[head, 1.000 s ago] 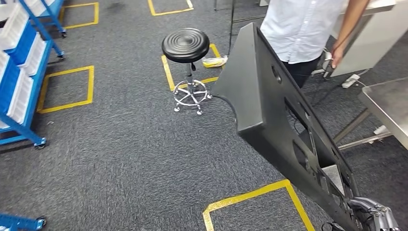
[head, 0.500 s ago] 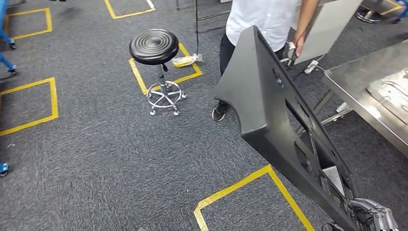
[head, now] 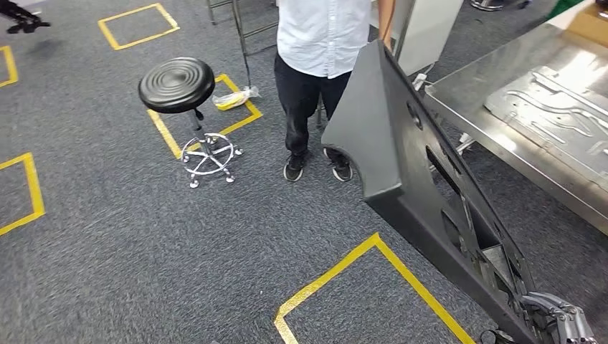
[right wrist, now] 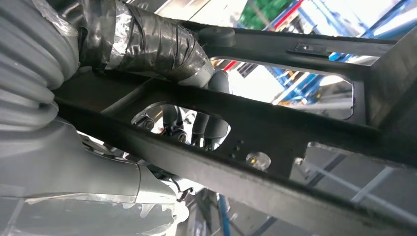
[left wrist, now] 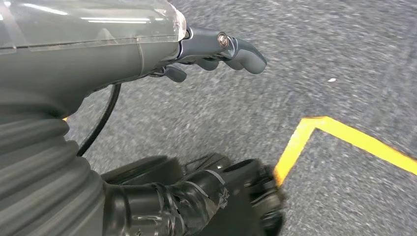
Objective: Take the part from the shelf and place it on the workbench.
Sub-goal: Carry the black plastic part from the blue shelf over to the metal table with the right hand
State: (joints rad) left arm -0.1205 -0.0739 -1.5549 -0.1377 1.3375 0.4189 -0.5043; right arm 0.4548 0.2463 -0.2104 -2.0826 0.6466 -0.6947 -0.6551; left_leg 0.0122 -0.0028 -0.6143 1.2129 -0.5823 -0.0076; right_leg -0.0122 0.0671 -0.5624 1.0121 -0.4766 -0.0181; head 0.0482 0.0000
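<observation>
Right hand [right wrist: 162, 93] is gripping the black panel [head: 409, 165], fingers [right wrist: 206, 128] poking through a cutout; left hand [left wrist: 216, 49] is hanging loose, seemingly holding nothing.

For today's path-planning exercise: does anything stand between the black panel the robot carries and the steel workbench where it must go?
Nothing visible does. The right hand holds the black panel upright, and the steel workbench lies just beyond it to the right. A person stands behind the panel's top, to the left of that path. A grey moulded sheet already lies on the bench.

Grey carpet floor [head: 143, 236]: stool [head: 177, 84], yellow tape squares [head: 373, 247].
</observation>
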